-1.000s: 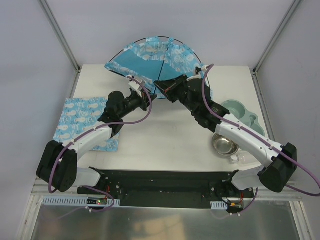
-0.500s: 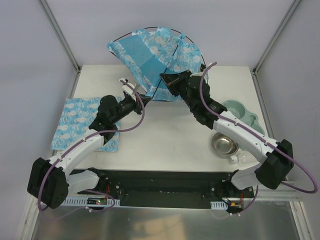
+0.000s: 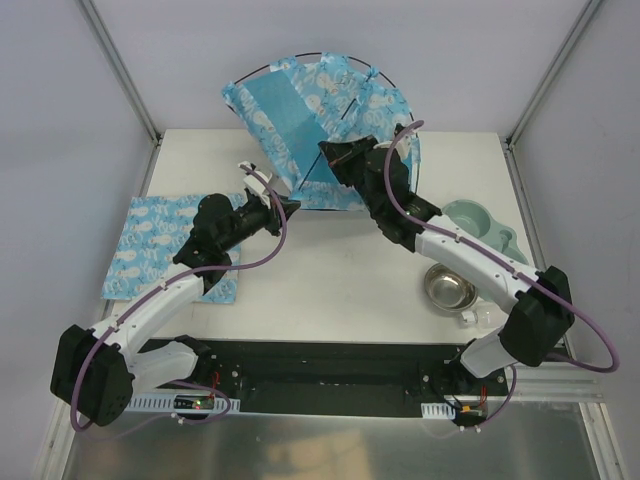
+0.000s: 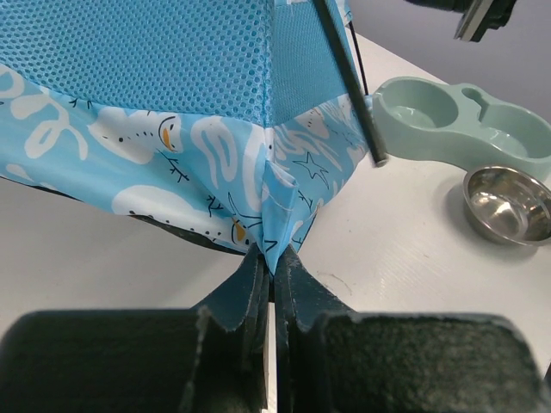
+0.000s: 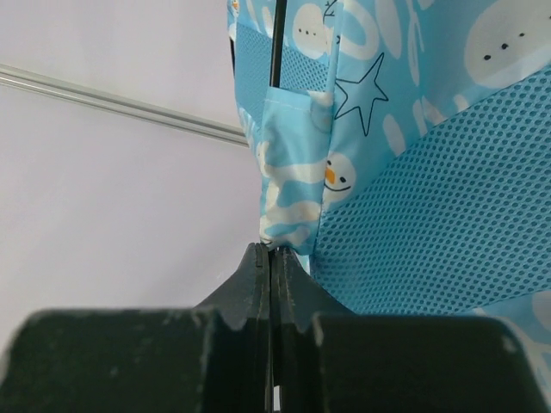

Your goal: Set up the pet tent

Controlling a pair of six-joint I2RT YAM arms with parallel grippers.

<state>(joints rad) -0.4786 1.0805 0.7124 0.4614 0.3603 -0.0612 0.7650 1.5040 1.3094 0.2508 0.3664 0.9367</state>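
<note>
The pet tent (image 3: 320,125), blue cloth with white print and mesh panels, hangs tilted above the back of the table. Thin black poles (image 3: 345,115) arc over it, and one pole's loose end (image 4: 357,95) crosses the left wrist view. My left gripper (image 3: 287,203) is shut on a lower corner of the tent (image 4: 274,232), the cloth pinched between its fingertips. My right gripper (image 3: 325,152) is shut on another corner, a printed fabric pocket (image 5: 288,202) with a pole (image 5: 277,43) running into it. The doorway does not show.
A flat mat (image 3: 165,245) of the same blue print lies at the left, partly under my left arm. A green double pet bowl (image 3: 485,230) and a steel bowl (image 3: 450,290) sit at the right. Walls close in the back and sides.
Both arms have shifted and turned the tent, which now stands more open. The left gripper moved left and toward me with its corner; the right gripper moved away from me.
</note>
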